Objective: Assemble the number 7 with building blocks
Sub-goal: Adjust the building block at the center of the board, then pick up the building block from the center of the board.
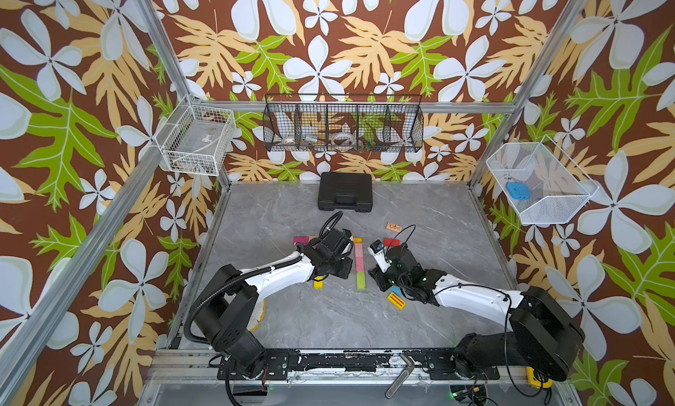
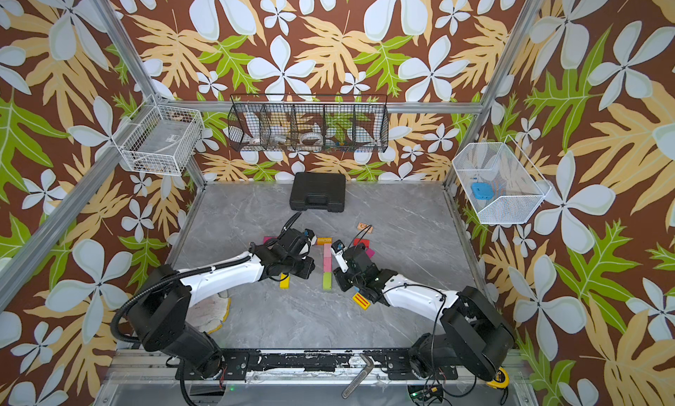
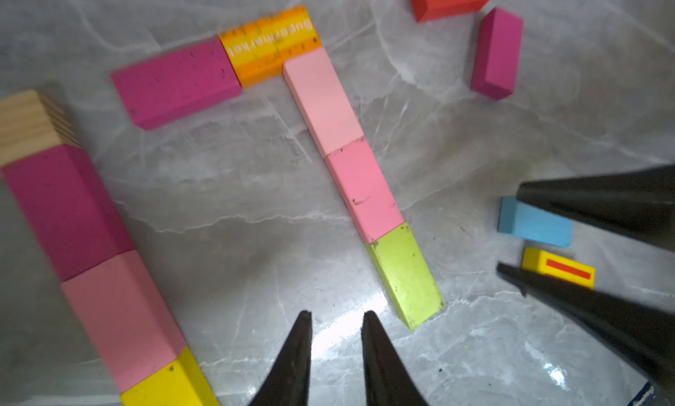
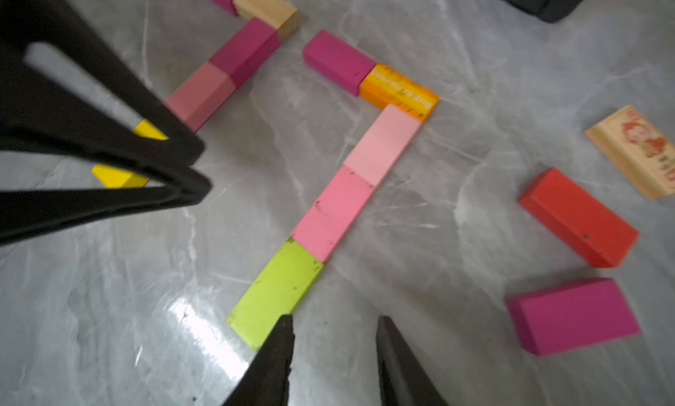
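The 7 lies flat on the desk (image 3: pixel 226 203). A magenta block (image 3: pixel 175 80) and an orange block (image 3: pixel 270 44) touch to make its top. Two pink blocks (image 3: pixel 363 190) and a green block (image 3: pixel 405 274) touch in a row as its leg. The left end effector (image 3: pixel 338 320) and right end effector (image 4: pixel 336 323) hang beside its leg, a little spread, pinching nothing. I think it is done.

On the tabletop (image 1: pixel 328 320), the case (image 1: pixel 345 197) sits at the middle of the rear edge. Before it, mid-table, a line of blocks (image 1: pixel 359 269) runs front to back, its crossbar (image 3: pixel 204 71) reaching left. A second line (image 3: pixel 91 269) lies left of it; loose blocks (image 4: pixel 579 217) lie right.
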Robot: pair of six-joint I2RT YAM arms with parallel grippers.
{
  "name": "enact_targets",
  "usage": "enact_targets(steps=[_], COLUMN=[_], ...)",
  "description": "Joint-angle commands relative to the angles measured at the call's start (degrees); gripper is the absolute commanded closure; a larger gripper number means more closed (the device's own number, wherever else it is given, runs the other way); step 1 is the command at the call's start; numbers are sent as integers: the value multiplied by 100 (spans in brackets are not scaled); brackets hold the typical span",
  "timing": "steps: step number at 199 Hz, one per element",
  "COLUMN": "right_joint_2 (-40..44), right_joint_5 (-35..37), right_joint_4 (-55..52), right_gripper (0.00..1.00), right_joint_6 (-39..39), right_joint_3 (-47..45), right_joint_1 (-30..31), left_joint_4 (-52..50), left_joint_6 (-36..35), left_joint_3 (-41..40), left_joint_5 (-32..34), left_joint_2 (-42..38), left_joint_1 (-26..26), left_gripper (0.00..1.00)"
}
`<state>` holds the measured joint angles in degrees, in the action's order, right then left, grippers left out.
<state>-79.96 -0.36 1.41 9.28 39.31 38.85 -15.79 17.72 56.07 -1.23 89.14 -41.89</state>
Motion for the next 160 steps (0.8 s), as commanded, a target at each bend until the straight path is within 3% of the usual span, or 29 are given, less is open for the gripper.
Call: enact_targets(steps=[1, 39, 69, 160], right_joint_2=[-155, -691, -1074, -1186], right_joint_5=[272, 290, 148, -33], right_joint_4=[-736, -2015, -2954, -3316], right_gripper=[61, 56, 54, 51], right_joint_6=[38, -252, -657, -801], right_joint_3=[427, 1648, 2566, 2942], right_joint_1=[-250, -912, -1380, -1609], left_joint_4=[303, 476, 558, 611], left_joint_6=[2, 140, 250, 437], left_joint_3=[-76, -163, -205, -588], left_joint_5=[296, 473, 445, 298], left_joint_2=[-310, -870, -1347, -2043], left_joint_1=[71, 128, 137, 135], left_gripper=[61, 35, 21, 11])
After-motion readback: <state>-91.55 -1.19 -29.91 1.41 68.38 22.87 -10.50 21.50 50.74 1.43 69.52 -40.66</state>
